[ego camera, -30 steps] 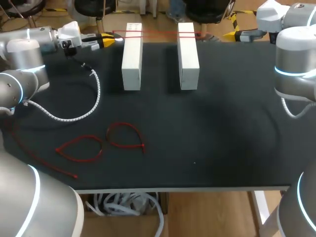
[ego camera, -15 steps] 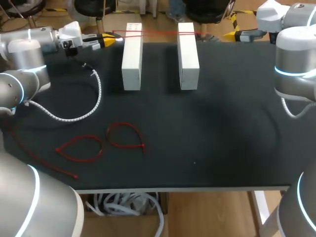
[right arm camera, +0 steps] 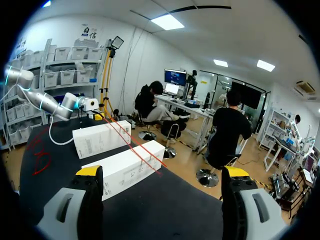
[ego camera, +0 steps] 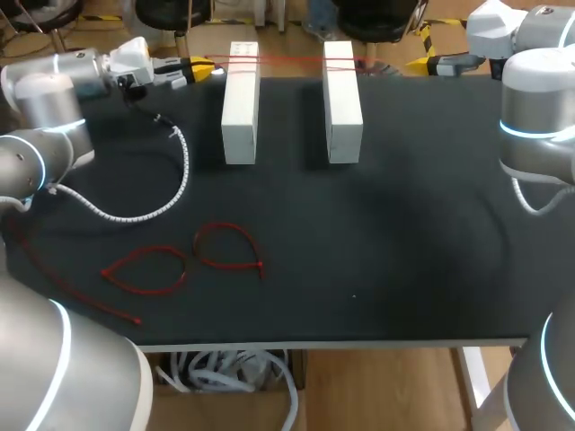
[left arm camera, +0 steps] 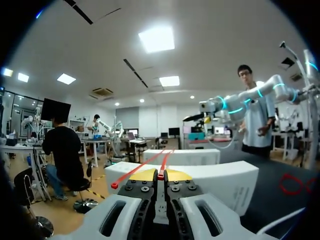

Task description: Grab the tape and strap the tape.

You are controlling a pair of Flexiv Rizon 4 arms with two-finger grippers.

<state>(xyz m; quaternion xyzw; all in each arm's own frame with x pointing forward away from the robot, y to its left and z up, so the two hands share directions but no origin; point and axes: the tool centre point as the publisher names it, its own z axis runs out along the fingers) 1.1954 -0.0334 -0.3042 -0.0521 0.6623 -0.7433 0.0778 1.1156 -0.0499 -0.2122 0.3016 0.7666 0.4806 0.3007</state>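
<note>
The left pincer (ego camera: 199, 67), at the upper left of the head view, was closed on one end of the red tape (ego camera: 287, 61), which ran across the far ends of the two white blocks (ego camera: 241, 103). The right pincer (ego camera: 420, 64), at the upper right, stood wide open and empty. The grab looked done and the strapping not yet, though whether the tape passed round the blocks or only over them could not be made out.
</note>
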